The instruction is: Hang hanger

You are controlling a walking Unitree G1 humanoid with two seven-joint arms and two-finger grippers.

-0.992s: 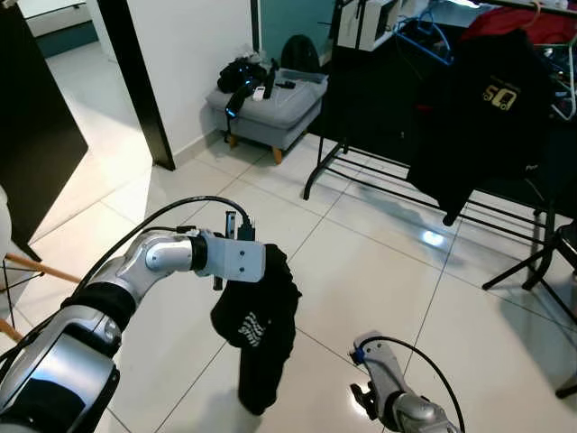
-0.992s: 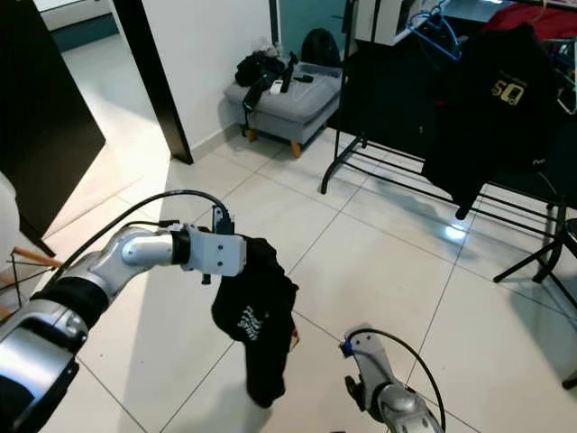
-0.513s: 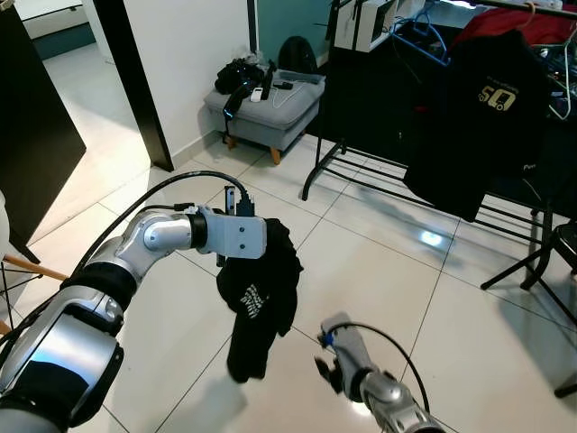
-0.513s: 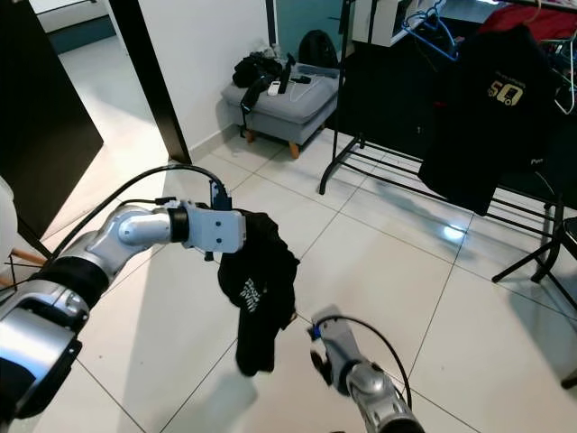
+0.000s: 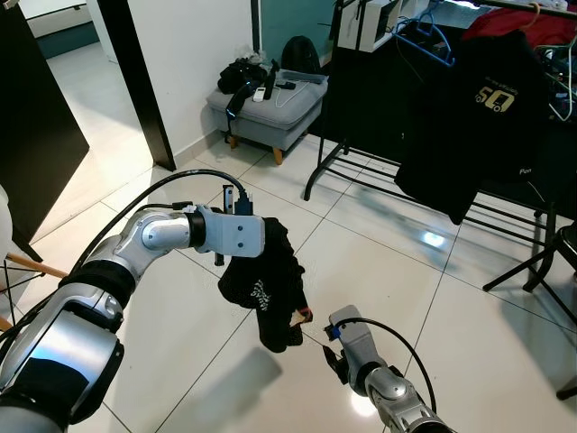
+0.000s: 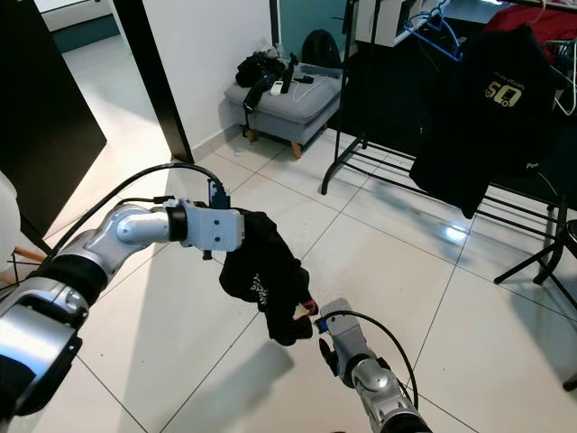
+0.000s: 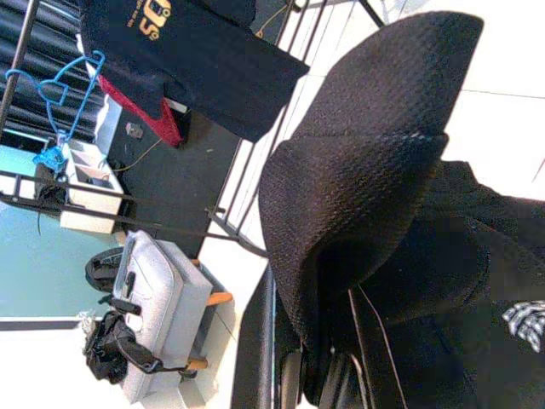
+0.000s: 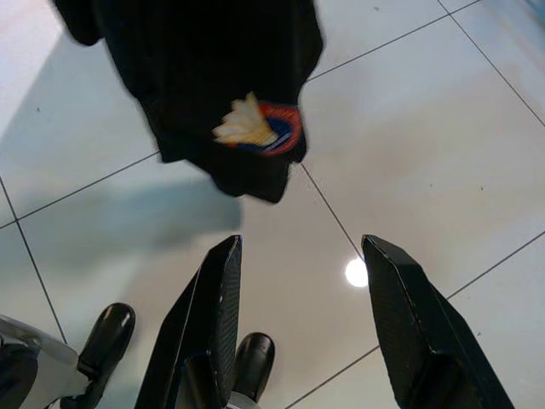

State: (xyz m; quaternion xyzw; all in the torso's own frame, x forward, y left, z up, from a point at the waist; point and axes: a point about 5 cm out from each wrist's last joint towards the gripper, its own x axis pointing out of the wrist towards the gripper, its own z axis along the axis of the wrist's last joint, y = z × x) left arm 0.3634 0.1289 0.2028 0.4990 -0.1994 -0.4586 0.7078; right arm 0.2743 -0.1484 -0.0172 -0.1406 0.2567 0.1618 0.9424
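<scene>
A black garment [image 5: 267, 287] with a white print [image 5: 268, 244] hangs bunched from my left gripper, which is held out at mid-height above the tiled floor and is shut on the cloth. The fabric drapes over its fingers [image 7: 368, 345] and hides any hanger. My right gripper [image 8: 300, 244] is open, low and just right of the garment's lower end. A red and blue label [image 8: 260, 129] on the garment hangs a short way ahead of its fingertips, not touching them.
A black clothes rack [image 5: 317, 171] stands at the back right with a black shirt with gold print [image 5: 487, 108] and a blue hanger [image 5: 424, 36] on it. A grey ottoman [image 5: 270, 106] with bags sits by the wall. Black chair legs [image 5: 532, 263] stand at right.
The garment's lower end has swung up and bunched instead of hanging long. My right arm has risen and come close beside the garment's bottom. The left arm has hardly moved.
</scene>
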